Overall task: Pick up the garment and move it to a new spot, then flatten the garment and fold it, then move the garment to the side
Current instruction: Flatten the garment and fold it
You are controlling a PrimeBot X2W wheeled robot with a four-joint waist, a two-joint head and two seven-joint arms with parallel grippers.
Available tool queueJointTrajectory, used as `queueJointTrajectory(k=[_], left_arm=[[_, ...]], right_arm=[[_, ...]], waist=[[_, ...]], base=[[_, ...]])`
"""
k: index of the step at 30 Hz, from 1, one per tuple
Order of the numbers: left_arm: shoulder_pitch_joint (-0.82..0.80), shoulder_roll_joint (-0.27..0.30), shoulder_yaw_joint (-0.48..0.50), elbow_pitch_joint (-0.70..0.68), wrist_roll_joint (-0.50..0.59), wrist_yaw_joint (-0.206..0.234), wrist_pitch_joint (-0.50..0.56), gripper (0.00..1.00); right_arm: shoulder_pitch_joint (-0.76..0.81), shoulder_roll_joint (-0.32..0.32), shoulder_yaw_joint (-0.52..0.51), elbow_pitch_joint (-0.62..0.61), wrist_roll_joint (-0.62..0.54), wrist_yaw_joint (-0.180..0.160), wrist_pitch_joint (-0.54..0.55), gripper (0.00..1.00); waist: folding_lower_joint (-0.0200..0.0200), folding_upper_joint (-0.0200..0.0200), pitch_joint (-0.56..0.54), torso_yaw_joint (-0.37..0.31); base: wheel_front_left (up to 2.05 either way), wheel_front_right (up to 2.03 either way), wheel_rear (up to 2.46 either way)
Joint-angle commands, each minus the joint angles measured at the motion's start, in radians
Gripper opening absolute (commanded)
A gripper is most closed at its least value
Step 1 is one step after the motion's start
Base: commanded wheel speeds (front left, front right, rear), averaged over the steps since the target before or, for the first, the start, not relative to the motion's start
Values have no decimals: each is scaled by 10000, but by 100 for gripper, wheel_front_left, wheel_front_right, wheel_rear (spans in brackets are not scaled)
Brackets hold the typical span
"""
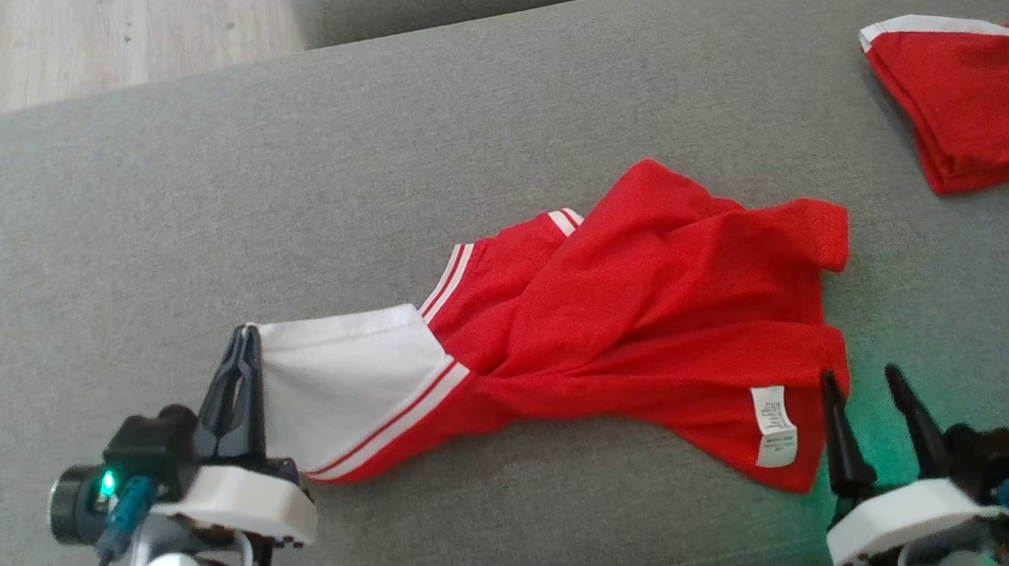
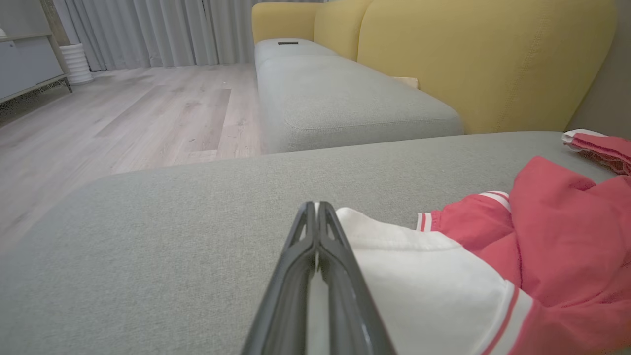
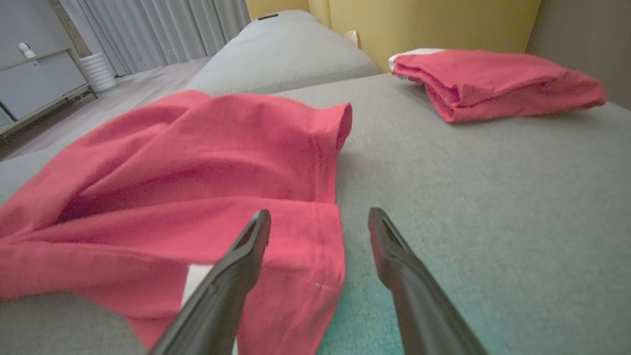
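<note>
Lying on grey cushion [image 1: 197,207], red garment [image 1: 648,308] is pinched at white hem by L gripper [image 1: 245,332]; R gripper [image 1: 859,374] is held spread.

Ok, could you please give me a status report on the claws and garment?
Left claw shut on garment, white edge. Right claw open at red hem, empty. Garment crumpled on cushion. Folded red pile apart, far right.

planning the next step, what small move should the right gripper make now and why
Probably ease the open right gripper forward and close it on the near red hem of the crumpled red and white cloth garment. The left gripper is shut on its white end, while the right one straddles that hem beside the white label, gripping nothing.
</note>
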Motion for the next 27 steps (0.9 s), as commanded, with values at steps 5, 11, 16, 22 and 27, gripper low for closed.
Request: queueJointTrajectory(k=[5,11,16,22,27], left_arm=[[-376,471,539,-531,89,105,84,0],[-542,552,556,-602,107,146,114,0],[-632,585,524,-643,132,182,128,0],[-713,625,525,-673,105,187,116,0],[-766,646,508,-720,98,214,99,0]], right_arm=[[-893,-52,79,1054,355,65,367,100],[-1200,-51,233,1599,832,65,572,100],[-1141,-49,472,1788,1471,65,655,100],[-848,-48,666,1636,2130,65,633,100],[-518,-48,809,1323,2704,65,596,100]], waist=[[0,0,14,91],[0,0,115,181],[0,0,203,222],[0,0,258,222],[0,0,297,224]], base=[[0,0,0],[0,0,0],[0,0,0],[0,0,0],[0,0,0]])
